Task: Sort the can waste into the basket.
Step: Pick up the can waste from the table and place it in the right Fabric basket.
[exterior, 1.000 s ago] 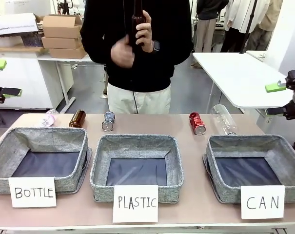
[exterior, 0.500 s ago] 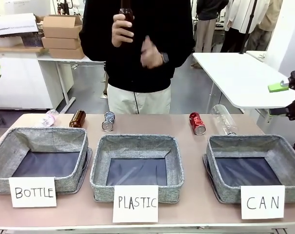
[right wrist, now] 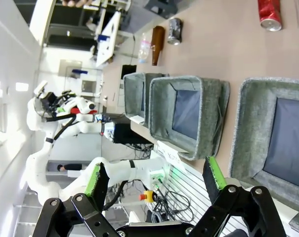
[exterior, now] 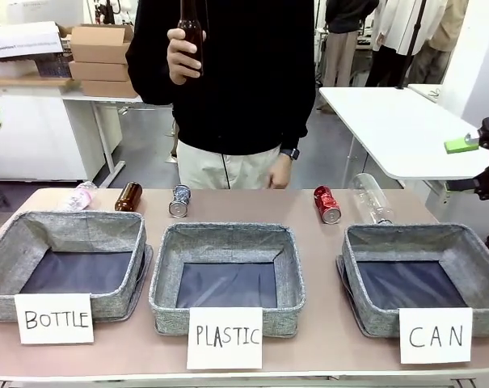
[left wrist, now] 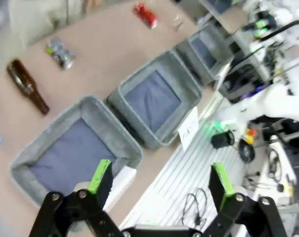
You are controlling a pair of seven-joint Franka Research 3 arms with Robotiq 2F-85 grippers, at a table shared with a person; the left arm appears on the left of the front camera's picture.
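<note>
**No can in yet: both left to sort**

Across the table (exterior: 309, 212), on the far side, a person with one hand (exterior: 182, 55) raised around a brown bottle (exterior: 191, 24).

Along the near edge, three grey baskets in a row:
- BOTTLE basket (exterior: 73, 221) at the left.
- PLASTIC basket (exterior: 228, 233) in the middle.
- At the right, the basket (exterior: 406, 235) with the CAN sign (exterior: 435, 335), dark bottom bare.

So far, judging by that, no progress.

Right gripper (right wrist: 154, 170) raised off the right end of the table, jaws spread wide, nothing between them. Left gripper (left wrist: 160, 170) raised at the left end, above the BOTTLE basket's near side, jaws likewise wide apart and holding nothing.

Left to do, both pieces of can waste:
- Red can (exterior: 326, 204) on its side on the far strip of table, just beyond the basket's far left corner, beside a clear plastic bottle (exterior: 371, 196).
- Blue and silver can (exterior: 179, 200) on its side well to the left, beyond the PLASTIC basket, near a second brown bottle (exterior: 128, 196) lying flat.

Likely the red one first for the right arm, being much the nearer.
</note>
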